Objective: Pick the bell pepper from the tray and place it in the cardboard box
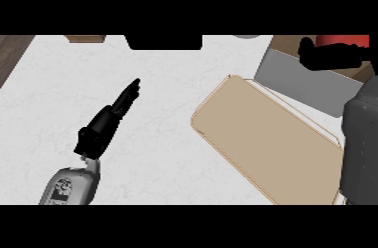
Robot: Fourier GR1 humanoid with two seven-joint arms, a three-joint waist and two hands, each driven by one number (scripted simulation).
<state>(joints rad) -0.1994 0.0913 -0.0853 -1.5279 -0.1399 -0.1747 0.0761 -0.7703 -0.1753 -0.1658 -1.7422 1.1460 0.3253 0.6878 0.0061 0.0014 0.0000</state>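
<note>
Right hand (332,56) hovering over box (306,74), fingers clenching round red pepper (343,40). Tray (269,142) lying bare on surface (148,92). Advice: be lowering pepper inside box walls before releasing. Left hand (111,119) resting, fingers straight, released.

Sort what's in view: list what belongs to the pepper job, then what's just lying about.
Job: tray, box, pepper, right hand over the box at the pepper.

Lying about: left hand resting open, brown block and black object at far edge.
</note>
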